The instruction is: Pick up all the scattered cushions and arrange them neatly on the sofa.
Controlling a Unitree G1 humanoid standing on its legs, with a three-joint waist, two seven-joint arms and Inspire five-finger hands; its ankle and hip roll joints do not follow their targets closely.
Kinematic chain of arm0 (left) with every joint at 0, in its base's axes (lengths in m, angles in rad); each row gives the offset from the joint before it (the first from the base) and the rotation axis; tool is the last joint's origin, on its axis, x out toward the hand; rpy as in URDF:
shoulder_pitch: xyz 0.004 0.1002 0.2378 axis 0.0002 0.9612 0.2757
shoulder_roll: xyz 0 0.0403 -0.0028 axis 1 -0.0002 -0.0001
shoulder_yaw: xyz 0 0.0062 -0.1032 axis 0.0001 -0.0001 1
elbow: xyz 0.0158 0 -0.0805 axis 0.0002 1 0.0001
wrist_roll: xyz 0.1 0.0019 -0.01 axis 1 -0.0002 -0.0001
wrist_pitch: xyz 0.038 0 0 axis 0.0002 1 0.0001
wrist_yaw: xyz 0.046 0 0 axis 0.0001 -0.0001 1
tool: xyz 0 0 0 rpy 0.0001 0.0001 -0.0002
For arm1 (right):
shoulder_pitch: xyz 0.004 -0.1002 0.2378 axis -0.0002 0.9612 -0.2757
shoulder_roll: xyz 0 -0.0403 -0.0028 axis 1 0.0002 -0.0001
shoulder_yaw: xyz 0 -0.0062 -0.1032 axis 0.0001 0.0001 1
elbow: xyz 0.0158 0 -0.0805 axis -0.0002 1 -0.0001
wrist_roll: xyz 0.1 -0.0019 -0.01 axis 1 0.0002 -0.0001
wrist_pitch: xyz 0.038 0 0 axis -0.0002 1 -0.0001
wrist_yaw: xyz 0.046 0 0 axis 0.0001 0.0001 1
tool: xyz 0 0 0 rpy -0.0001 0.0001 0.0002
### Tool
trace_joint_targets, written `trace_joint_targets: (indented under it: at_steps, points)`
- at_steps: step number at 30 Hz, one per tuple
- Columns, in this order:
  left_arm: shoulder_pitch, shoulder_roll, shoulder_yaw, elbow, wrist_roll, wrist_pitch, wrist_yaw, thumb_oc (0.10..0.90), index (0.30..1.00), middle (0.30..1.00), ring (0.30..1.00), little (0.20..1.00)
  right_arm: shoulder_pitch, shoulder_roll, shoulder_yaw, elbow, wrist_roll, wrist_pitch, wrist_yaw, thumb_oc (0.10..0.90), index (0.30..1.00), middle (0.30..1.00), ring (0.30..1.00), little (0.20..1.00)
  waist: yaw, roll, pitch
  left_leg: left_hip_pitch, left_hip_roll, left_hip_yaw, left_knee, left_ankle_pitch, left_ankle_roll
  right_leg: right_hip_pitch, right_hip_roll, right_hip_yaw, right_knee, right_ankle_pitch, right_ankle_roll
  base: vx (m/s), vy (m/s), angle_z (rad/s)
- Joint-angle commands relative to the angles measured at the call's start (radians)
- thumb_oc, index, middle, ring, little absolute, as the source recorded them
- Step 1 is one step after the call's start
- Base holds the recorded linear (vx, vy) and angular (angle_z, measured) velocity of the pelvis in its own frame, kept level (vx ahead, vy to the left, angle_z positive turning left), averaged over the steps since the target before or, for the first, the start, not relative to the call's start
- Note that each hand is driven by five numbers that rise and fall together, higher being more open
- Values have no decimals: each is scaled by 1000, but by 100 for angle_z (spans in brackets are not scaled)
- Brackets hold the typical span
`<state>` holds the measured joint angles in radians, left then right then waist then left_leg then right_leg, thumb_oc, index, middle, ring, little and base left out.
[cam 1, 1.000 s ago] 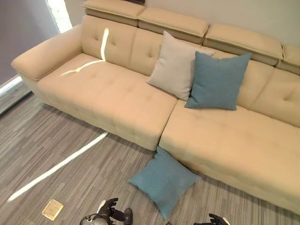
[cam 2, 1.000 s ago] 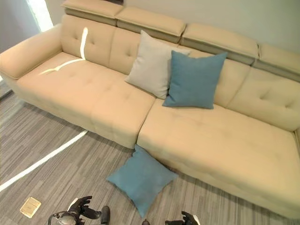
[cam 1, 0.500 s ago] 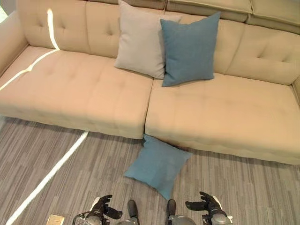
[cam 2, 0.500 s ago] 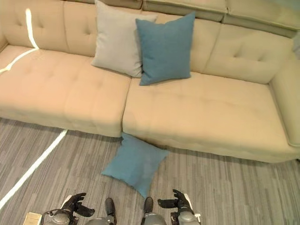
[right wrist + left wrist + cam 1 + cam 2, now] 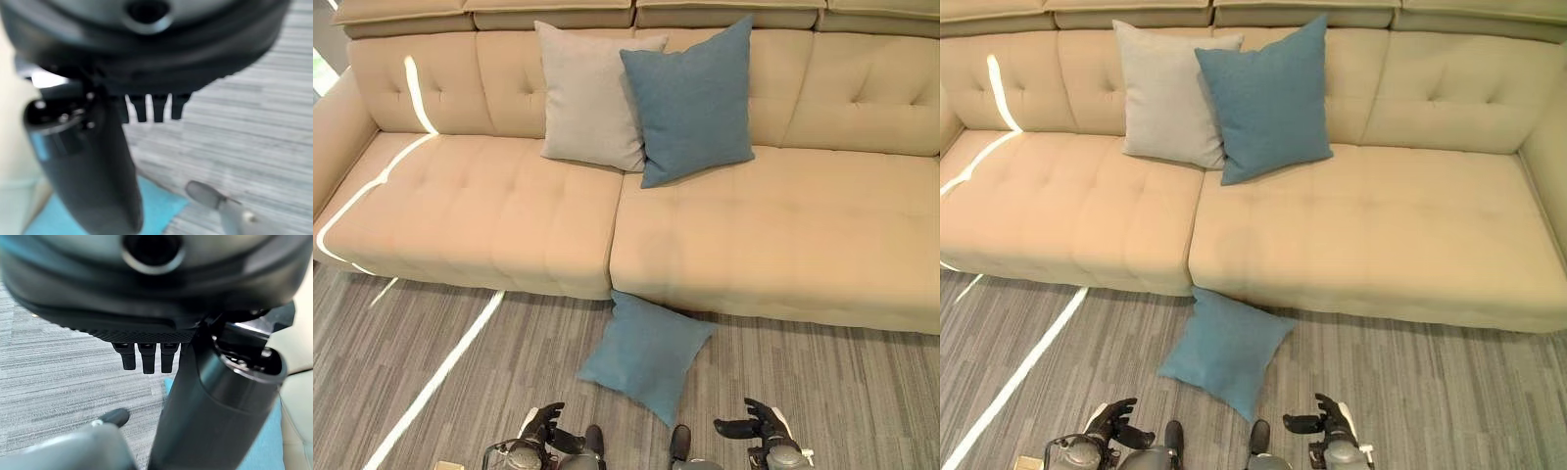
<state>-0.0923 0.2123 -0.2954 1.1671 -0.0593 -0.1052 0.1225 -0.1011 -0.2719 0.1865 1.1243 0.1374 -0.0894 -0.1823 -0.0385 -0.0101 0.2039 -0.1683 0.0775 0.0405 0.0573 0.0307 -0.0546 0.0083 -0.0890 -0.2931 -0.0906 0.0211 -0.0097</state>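
Cushion (image 5: pixel 646 353), blue, square, unmoved on floor at our 12 o'clock, touching sofa (image 5: pixel 773 245), both our hands (image 5: pixel 540 425) (image 5: pixel 756 423) still loosely spread, empty

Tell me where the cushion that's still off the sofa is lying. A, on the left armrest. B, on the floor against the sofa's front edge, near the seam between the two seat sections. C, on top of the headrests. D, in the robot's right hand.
B: the blue cushion lies on the grey floor, one corner against the sofa front below the seat seam, with both hands empty in front of it.
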Motion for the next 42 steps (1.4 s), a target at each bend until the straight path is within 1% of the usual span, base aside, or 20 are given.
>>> trace_joint_targets:
  at_steps: [1, 4, 7, 14, 16, 17, 18, 19, 20, 22, 25, 26, 27, 28, 29, 30, 32, 33, 37, 42]
  points:
    - [-35, 5, -29, 17, 6, -23, 9, 800, 900, 900, 900, 900, 22, -36, 5, -17, 8, -33, -27, 800, 900, 900, 900, 900, 3, -3, -9, 20, -25, -8, -2, -49, -10, -48, 22, 66, 127, -130, 89, 109, 181, -49]
    - [-54, 25, -32, 10, 1, -27, 21, 800, 900, 900, 900, 900, 4, -35, 9, -28, 13, -30, -34, 800, 900, 900, 900, 900, 5, -11, 18, 1, -34, 29, 13, -60, 9, -101, 2, 111, 158, -111, 106, -12, 192, -18]
    - [-63, 34, -29, 4, -11, -32, 28, 800, 900, 900, 900, 900, -12, -34, 12, -30, 19, -30, -36, 800, 900, 900, 900, 900, 9, -18, 32, -22, -36, 46, 31, -67, 17, -138, -7, 122, 177, -102, 111, -70, 90, -63]
    - [-144, 66, 23, -100, -183, -92, 109, 800, 900, 900, 900, 900, -104, -31, -21, -63, 114, -61, -100, 800, 900, 900, 900, 900, 18, -16, 116, -183, -56, 60, 115, -79, 31, -322, -48, 125, 272, -86, 112, -121, 38, -3]
    - [-195, 77, 26, -131, -234, -111, 143, 800, 900, 900, 900, 900, -151, -30, -29, -90, 151, -76, -139, 800, 900, 900, 900, 900, 16, -9, 137, -263, -58, 65, 155, -79, 33, -405, -60, 120, 312, -82, 108, -150, 12, -2]
    - [-255, 90, 13, -137, -243, -122, 181, 800, 900, 900, 900, 900, -201, -30, -31, -88, 167, -78, -181, 800, 900, 900, 900, 900, 11, 6, 158, -340, -54, 62, 205, -110, 31, -491, -71, 123, 369, -109, 111, -98, 9, -5]
    - [-257, 90, 13, -136, -243, -122, 181, 800, 900, 900, 900, 900, -202, -30, -31, -87, 167, -78, -181, 800, 900, 900, 900, 900, 11, 7, 156, -345, -54, 62, 209, -112, 31, -496, -71, 123, 372, -111, 111, -101, 24, -7]
    - [-290, 98, 8, -135, -239, -123, 196, 800, 900, 900, 900, 900, -233, -30, -32, -99, 174, -85, -199, 800, 900, 900, 900, 900, 7, 12, 160, -400, -49, 65, 238, -114, 33, -547, -79, 127, 395, -111, 109, -151, 12, -4]
    - [-362, 115, -8, -135, -238, -129, 240, 800, 900, 900, 900, 900, -285, -32, -23, -115, 183, -99, -250, 800, 900, 900, 900, 900, 0, 24, 175, -500, -42, 66, 288, -118, 38, -651, -88, 131, 447, -117, 108, -192, 17, -2]
    - [-396, 123, -6, -139, -242, -132, 261, 800, 900, 900, 900, 900, -316, -34, -29, -133, 187, -113, -273, 800, 900, 900, 900, 900, -3, 30, 173, -560, -38, 64, 317, -122, 40, -711, -94, 138, 476, -123, 106, -105, 6, 5]
    - [-495, 136, -11, -132, -271, -145, 318, 800, 900, 900, 900, 900, -402, -39, -28, -151, 192, -137, -353, 800, 900, 900, 900, 900, -11, 54, 185, -714, -32, 55, 397, -129, 49, -868, -103, 153, 564, -140, 99, -63, 10, 5]
    - [-546, 142, -13, -131, -278, -149, 342, 800, 900, 900, 900, 900, -449, -49, -30, -163, 185, -153, -396, 800, 900, 900, 900, 900, -14, 68, 186, -805, -28, 49, 448, -138, 54, -965, -107, 166, 624, -156, 93, -32, 11, 0]
    - [-549, 142, -13, -130, -278, -150, 343, 800, 900, 900, 900, 900, -451, -49, -31, -162, 185, -153, -396, 800, 900, 900, 900, 900, -13, 68, 183, -813, -28, 49, 452, -140, 54, -972, -108, 167, 628, -157, 93, 0, 0, 0]
    - [-591, 152, -18, -119, -283, -151, 361, 800, 900, 900, 900, 900, -498, -62, -33, -167, 187, -166, -431, 800, 900, 900, 900, 900, -17, 79, 187, -887, -21, 47, 494, -148, 57, -1054, -111, 182, 679, -168, 90, 2, 23, -4]
    - [-594, 152, -18, -117, -283, -151, 361, 800, 900, 900, 900, 900, -500, -62, -33, -166, 187, -166, -431, 800, 900, 900, 900, 900, -16, 79, 185, -894, -21, 47, 497, -149, 57, -1061, -112, 183, 683, -170, 90, 5, 37, -3]
    - [-630, 158, -18, -103, -286, -144, 366, 800, 900, 900, 900, 900, -542, -74, -32, -166, 196, -172, -437, 800, 900, 900, 900, 900, -16, 88, 181, -956, -25, 53, 525, -155, 61, -1128, -109, 196, 712, -177, 86, 0, 0, 0]
    - [-652, 161, -17, -97, -301, -143, 366, 800, 900, 900, 900, 900, -562, -77, -28, -169, 203, -174, -442, 800, 900, 900, 900, 900, -17, 91, 179, -991, -27, 55, 540, -160, 64, -1167, -108, 199, 733, -181, 87, -1, 3, -6]
    - [-695, 173, -25, -90, -323, -143, 364, 800, 900, 900, 900, 900, -613, -94, -16, -157, 220, -177, -441, 800, 900, 900, 900, 900, -15, 97, 173, -1052, -32, 55, 575, -167, 69, -1233, -104, 213, 767, -187, 84, -2, -7, -7]
    - [-762, 201, -33, -81, -341, -131, 360, 800, 900, 900, 900, 900, -684, -119, 14, -176, 236, -167, -424, 800, 900, 900, 900, 900, -17, 93, 180, -1171, -38, 53, 654, -187, 81, -1357, -94, 242, 843, -197, 85, 18, 8, -6]
    - [-832, 231, -45, -77, -369, -123, 363, 800, 900, 900, 900, 900, -735, -122, 35, -200, 252, -170, -422, 800, 900, 900, 900, 900, -21, 89, 189, -1274, -38, 51, 749, -209, 87, -1452, -90, 254, 927, -220, 77, 49, -13, -6]
